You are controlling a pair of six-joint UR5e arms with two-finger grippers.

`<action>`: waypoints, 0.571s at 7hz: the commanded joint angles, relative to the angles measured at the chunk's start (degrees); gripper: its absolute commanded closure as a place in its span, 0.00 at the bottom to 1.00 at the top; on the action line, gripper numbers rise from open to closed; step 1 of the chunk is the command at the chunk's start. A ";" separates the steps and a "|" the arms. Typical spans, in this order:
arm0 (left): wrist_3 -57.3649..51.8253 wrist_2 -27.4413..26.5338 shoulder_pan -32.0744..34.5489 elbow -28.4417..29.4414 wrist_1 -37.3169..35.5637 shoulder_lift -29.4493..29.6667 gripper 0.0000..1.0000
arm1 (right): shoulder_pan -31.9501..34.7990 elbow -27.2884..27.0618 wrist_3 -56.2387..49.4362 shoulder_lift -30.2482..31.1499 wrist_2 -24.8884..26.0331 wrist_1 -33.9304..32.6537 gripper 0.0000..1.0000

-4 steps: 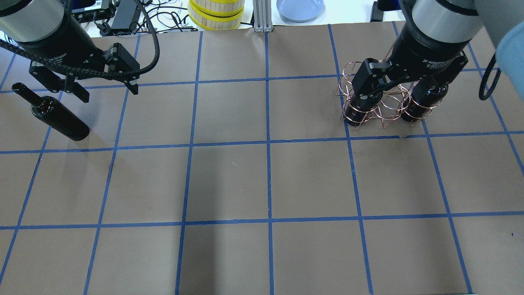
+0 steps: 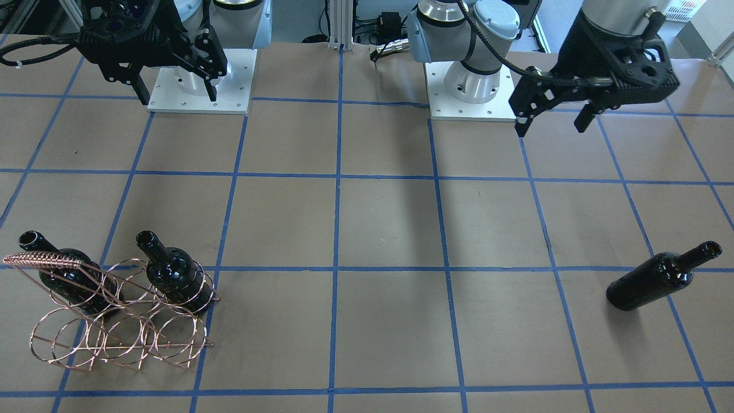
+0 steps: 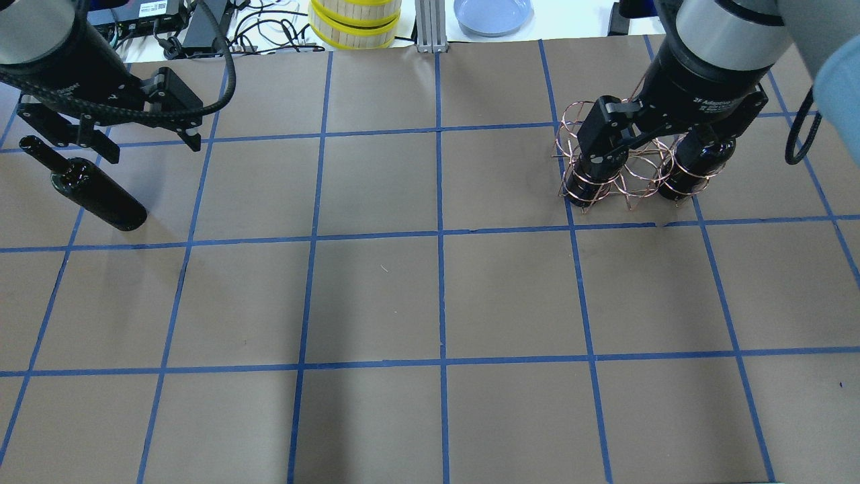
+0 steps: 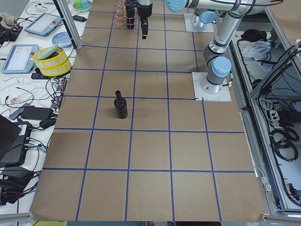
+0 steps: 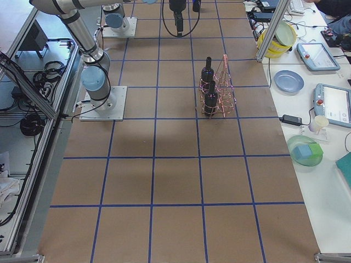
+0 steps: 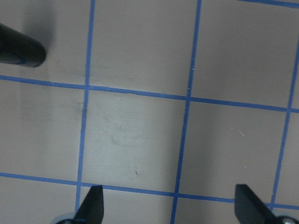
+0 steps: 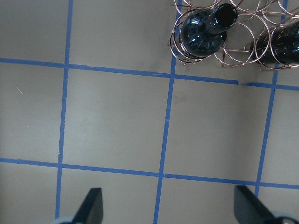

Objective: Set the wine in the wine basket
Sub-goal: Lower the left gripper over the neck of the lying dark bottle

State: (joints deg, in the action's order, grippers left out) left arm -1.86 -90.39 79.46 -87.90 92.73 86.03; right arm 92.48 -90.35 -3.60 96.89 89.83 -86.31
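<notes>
Left gripper (image 3: 153,149), jaws wide and empty, is hovering beside the upright glossy black glass wine bottle (image 3: 94,195); clipping it could topple it.

tabletop (image 2: 390,229): brown paper, matt, smooth, a few faint scuffs
grid lines (image 2: 335,229): blue tape, matt, lying flat on the paper
wine (image 2: 654,281): black glass, very glossy, smooth, bright highlights on the shoulder
other two bottles (image 7: 203,35): same black glass, glossy, light reflections on the shoulders
wine basket (image 2: 117,321): thin copper-toned wire, shiny metal
handle (image 2: 43,259): braided wire, same copper tone, rougher texture
left pincer (image 2: 550,123): black, matt; plastic or coated metal, can't tell which
right pincer (image 2: 178,92): same matt black finish
arm joints (image 2: 441,26): smooth pale grey-blue casing, slight sheen
base plates (image 2: 235,80): light flat plate, matt, small bolt heads
</notes>
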 commanded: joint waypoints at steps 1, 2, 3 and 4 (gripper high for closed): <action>-11.25 0.29 -17.49 0.01 -1.23 1.59 0.00 | -0.02 0.00 0.00 -0.03 0.00 0.00 0.00; -16.28 0.12 -23.76 0.01 -5.94 2.90 0.00 | -0.02 0.00 0.00 -0.03 0.00 0.00 0.00; -24.34 0.04 -27.31 0.01 -11.38 4.75 0.00 | -0.02 0.00 0.00 -0.03 0.00 0.00 0.00; -26.16 0.12 -28.56 -0.08 -16.30 6.85 0.00 | -0.02 0.00 0.00 0.05 0.00 0.00 0.00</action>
State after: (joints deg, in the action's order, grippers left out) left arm -23.18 -90.29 54.11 -87.91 82.48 90.48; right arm 92.46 -90.35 -3.60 96.87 89.82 -86.31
